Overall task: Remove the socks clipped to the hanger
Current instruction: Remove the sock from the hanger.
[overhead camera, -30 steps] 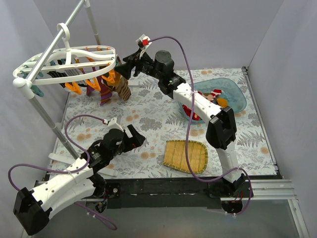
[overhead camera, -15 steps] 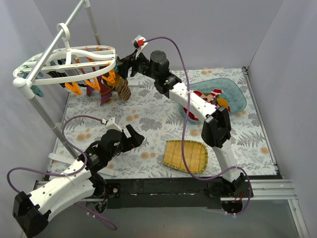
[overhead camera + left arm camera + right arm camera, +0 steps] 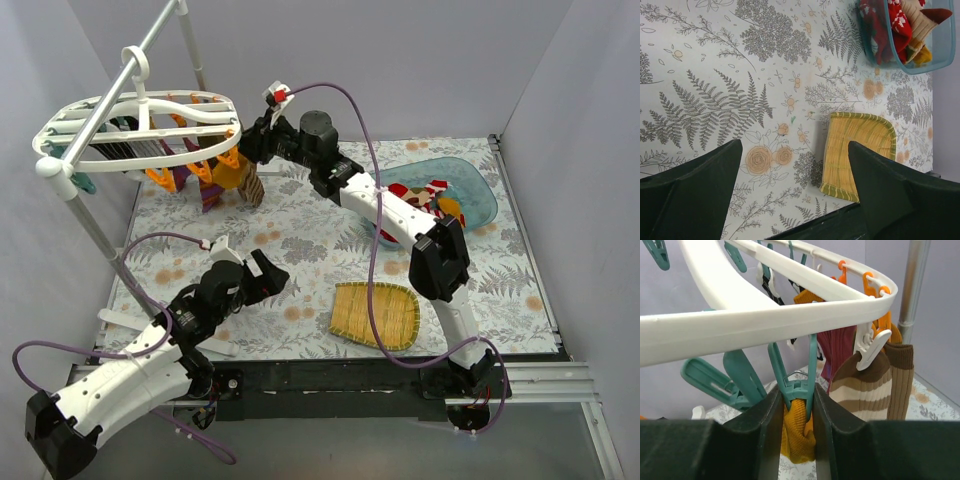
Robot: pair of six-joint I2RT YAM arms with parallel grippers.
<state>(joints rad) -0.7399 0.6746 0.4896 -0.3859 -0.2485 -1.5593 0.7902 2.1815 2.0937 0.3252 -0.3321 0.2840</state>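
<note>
The white oval hanger (image 3: pixel 140 115) hangs at the back left from a pole stand, and several socks still dangle from its clips. My right gripper (image 3: pixel 243 152) reaches under its right end. In the right wrist view the right gripper (image 3: pixel 796 415) is shut on an orange sock (image 3: pixel 797 432) just where a teal clip (image 3: pixel 795 385) pinches it under the hanger's rim (image 3: pixel 765 315). A brown-and-cream striped sock (image 3: pixel 865 385) and a maroon sock (image 3: pixel 840 347) hang right beside it. My left gripper (image 3: pixel 268 275) stands open and empty low over the table's front left, seen again as the left gripper (image 3: pixel 795 165).
A blue bin (image 3: pixel 475 195) at the back right holds several loose socks; the left wrist view shows the bin (image 3: pixel 920 65) too. A woven bamboo tray (image 3: pixel 375 315) lies near the front edge. The grey pole stand (image 3: pixel 95 235) slants up at the left.
My right gripper has moved left under the hanger and closed on the orange sock at its teal clip. The hanger has swung slightly. My left arm has barely shifted.
</note>
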